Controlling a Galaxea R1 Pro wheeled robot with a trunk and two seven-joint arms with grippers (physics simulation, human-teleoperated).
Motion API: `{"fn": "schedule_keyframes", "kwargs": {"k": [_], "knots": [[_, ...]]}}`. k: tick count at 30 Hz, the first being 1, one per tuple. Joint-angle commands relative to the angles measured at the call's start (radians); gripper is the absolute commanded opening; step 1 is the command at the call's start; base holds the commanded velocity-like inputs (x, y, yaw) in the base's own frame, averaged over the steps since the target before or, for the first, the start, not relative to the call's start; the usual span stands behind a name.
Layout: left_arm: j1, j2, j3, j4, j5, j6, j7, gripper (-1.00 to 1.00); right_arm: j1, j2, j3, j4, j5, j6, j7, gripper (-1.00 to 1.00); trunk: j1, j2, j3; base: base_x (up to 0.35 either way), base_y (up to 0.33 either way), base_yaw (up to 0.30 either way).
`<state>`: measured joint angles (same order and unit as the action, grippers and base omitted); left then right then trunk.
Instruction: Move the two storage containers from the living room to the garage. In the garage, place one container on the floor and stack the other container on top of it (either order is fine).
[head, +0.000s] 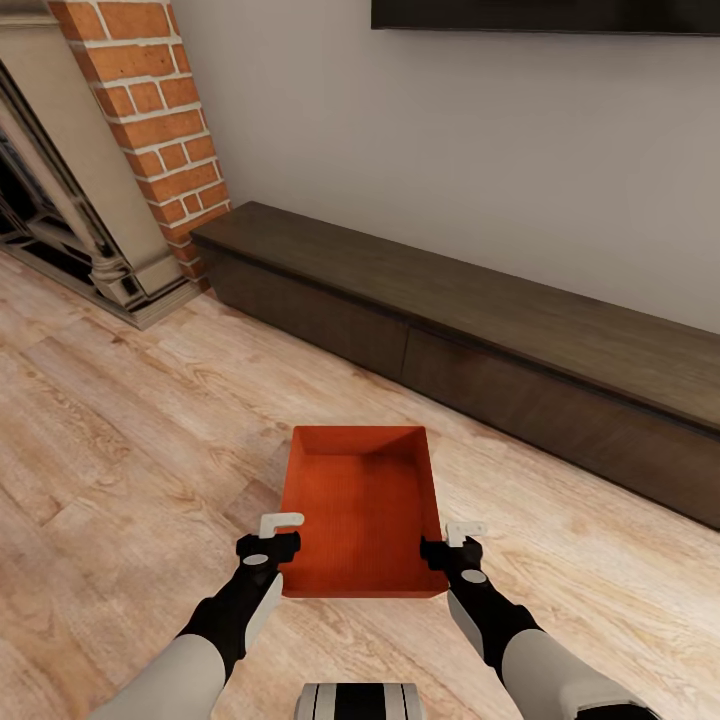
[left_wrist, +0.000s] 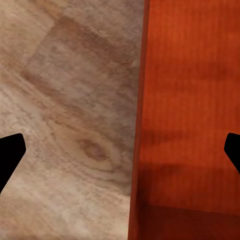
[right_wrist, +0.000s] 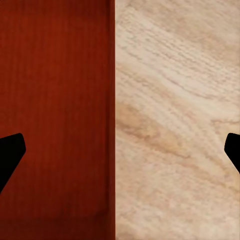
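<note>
hidden: the screen (head: 545, 14) on the wall is cut off at its top edge; whether the container rests on the planks cannot be told.
container: orange-red storage container (head: 362, 510), lidless, over the living room floor (head: 120, 420) between both grippers.
left gripper (head: 268, 535): fingers spread wide, astride the container's left wall.
right gripper (head: 452, 541): spread wide, astride the right wall.
clearance: open planks on both sides; tv bench (head: 480, 330) beyond, brick fireplace (head: 110, 150) far left.
markings: no readable writing.
</note>
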<state>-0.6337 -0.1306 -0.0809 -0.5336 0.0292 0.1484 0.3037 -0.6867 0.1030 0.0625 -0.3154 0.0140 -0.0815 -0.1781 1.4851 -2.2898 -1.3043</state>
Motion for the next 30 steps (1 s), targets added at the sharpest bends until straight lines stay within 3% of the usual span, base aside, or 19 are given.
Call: {"fn": "schedule_keyframes", "kwargs": {"k": [1, 11, 18, 30], "knots": [[0.000, 0.001, -0.007, -0.002, 0.003, 0.007, 0.008, 1.00, -0.001, 0.000, 0.007, 0.001, 0.001, -0.001, -0.007, 1.00, 0.000, 0.000, -0.001, 0.000, 0.000, 0.000], [0.000, 0.002, -0.007, -0.002, 0.003, 0.007, 0.008, 1.00, -0.001, -0.002, 0.007, 0.001, 0.001, -0.002, -0.007, 1.00, 0.000, 0.000, -0.001, 0.000, 0.000, 0.000], [0.000, 0.002, -0.007, -0.002, 0.003, 0.007, 0.007, 1.00, -0.001, -0.002, 0.007, 0.001, 0.001, -0.002, -0.007, 1.00, 0.027, -0.049, -0.023, 0.000, 0.000, 0.000], [0.000, 0.002, -0.006, -0.002, 0.003, 0.006, 0.009, 1.00, -0.001, 0.000, 0.007, 0.002, 0.000, -0.001, -0.006, 1.00, 0.027, -0.049, -0.023, 0.000, 0.000, 0.000]]}}
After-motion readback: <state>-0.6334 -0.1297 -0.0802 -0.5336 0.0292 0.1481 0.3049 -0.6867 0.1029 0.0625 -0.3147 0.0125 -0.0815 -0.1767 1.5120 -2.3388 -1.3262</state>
